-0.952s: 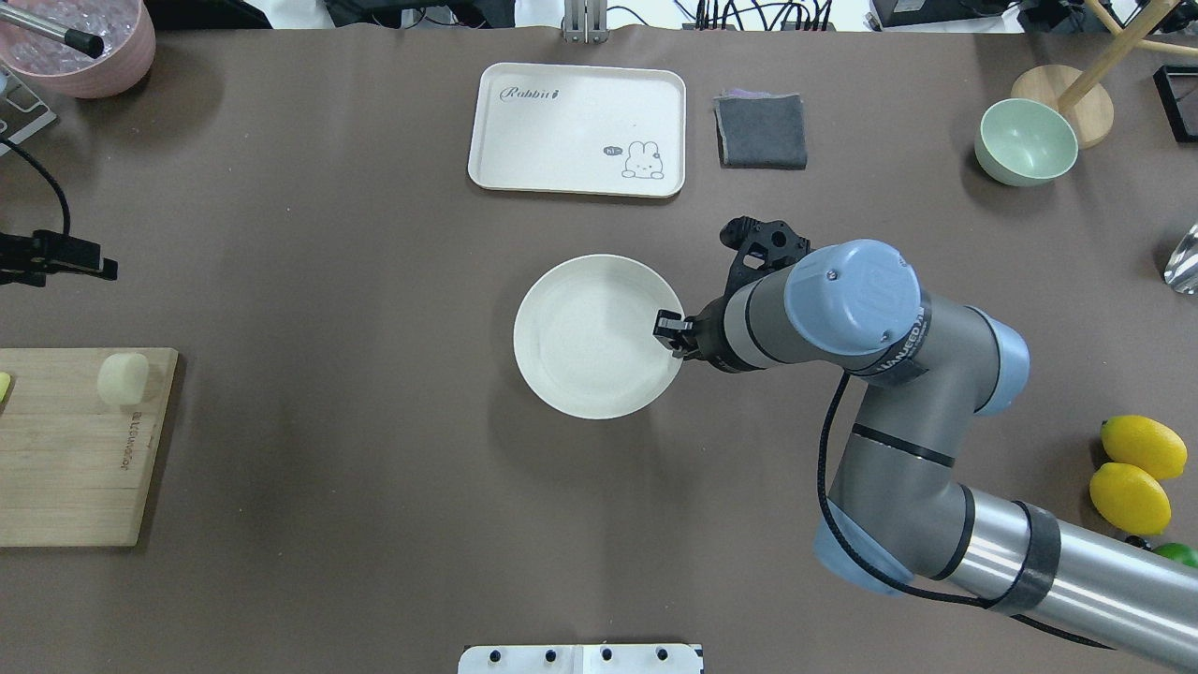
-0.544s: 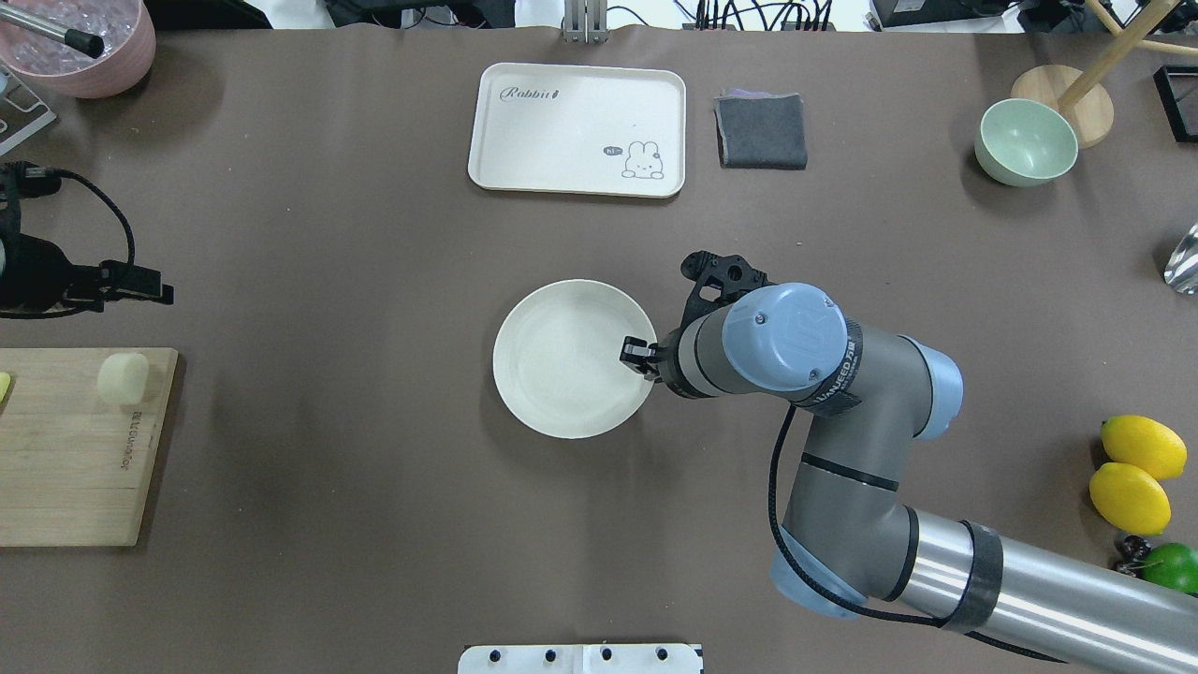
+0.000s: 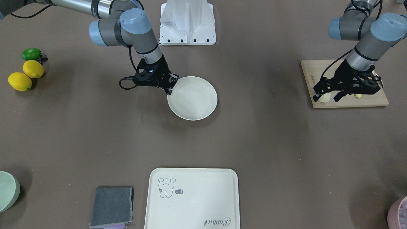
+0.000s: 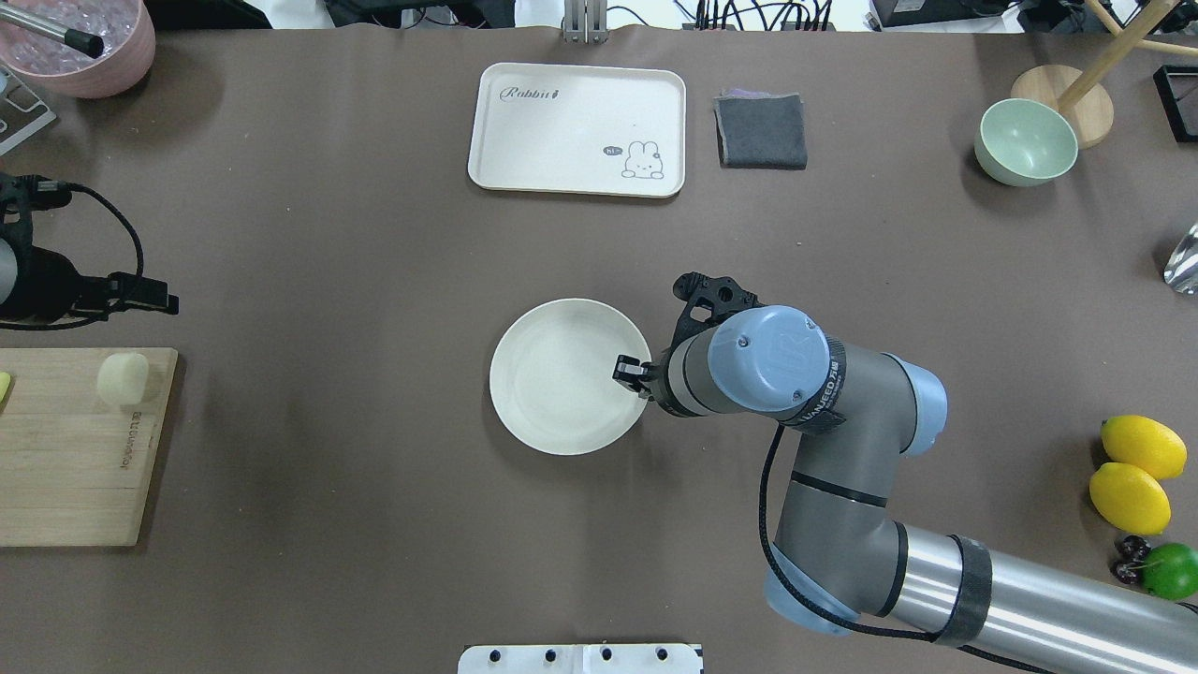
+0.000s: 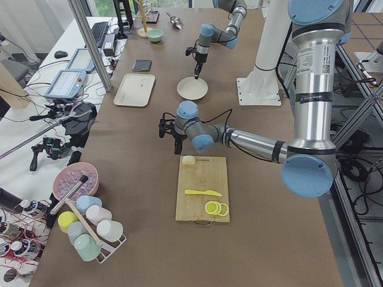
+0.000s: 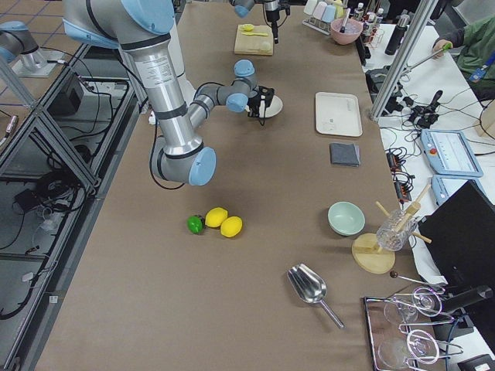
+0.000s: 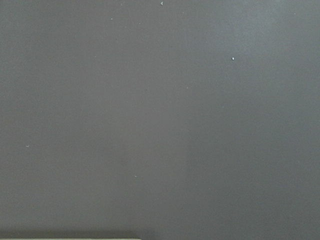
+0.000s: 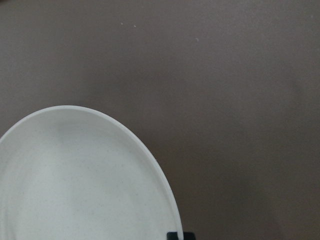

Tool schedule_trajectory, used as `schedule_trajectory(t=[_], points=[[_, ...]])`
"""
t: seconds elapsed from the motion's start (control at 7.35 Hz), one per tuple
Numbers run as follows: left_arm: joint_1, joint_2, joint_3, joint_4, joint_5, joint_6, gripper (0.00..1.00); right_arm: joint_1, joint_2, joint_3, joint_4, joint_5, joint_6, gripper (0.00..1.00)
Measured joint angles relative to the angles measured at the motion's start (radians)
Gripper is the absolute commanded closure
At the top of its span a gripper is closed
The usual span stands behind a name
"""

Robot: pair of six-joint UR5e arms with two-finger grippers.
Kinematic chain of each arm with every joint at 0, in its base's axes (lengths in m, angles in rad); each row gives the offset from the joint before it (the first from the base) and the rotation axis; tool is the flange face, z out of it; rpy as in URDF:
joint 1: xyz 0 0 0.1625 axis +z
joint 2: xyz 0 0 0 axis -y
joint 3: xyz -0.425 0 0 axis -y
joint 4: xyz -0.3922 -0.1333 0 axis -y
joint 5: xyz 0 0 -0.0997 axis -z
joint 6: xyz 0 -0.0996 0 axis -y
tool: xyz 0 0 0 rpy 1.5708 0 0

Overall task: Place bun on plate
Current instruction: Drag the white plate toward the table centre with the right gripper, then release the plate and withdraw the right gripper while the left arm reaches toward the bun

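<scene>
Progress: early; by my reading nothing of the placing itself is done yet.
Bun (image 4: 124, 378): lies on its side at the far corner of the wooden cutting board (image 4: 65, 468), at the robot's left end of the table (image 4: 328, 234), and nothing touches it.
Plate (image 4: 552, 393): sits bare near the middle of the table, well apart from the board.
Left gripper (image 3: 326, 95): fingers spread apart and holding nothing. It hovers near the bun, and the overhead view puts it just beyond the board's far edge rather than over the bun. Its wrist camera shows only bare table and a sliver of board along the bottom edge.
Right gripper (image 4: 629, 368): fingers pinched together on the plate's rim, on the side toward the right arm. Two black fingertips show at that rim in the right wrist view.
Done so far: the plate is in hand at its rim, and the left claw is open close to the bun.
Left to do: bring the left claw over the bun, close on it, lift it, carry it across to the plate and let go.
Likely step in hand: approach to the bun, while the right arm positions or steadies the plate.
</scene>
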State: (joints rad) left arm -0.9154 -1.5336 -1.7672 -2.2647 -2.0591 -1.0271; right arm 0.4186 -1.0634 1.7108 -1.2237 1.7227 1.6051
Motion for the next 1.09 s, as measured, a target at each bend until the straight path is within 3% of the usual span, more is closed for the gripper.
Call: schedule_trajectory(t=[0.41,1.09], points=[[0.022,0.010,0.002,0.002,0.020,0.008,0.03,0.012,0.000,0.005,0.001,0.000,0.012,0.00],[0.058,0.117,-0.010,-0.001,0.039,0.131,0.04,0.069,0.000,0.049,-0.004,0.020,0.013,0.00]])
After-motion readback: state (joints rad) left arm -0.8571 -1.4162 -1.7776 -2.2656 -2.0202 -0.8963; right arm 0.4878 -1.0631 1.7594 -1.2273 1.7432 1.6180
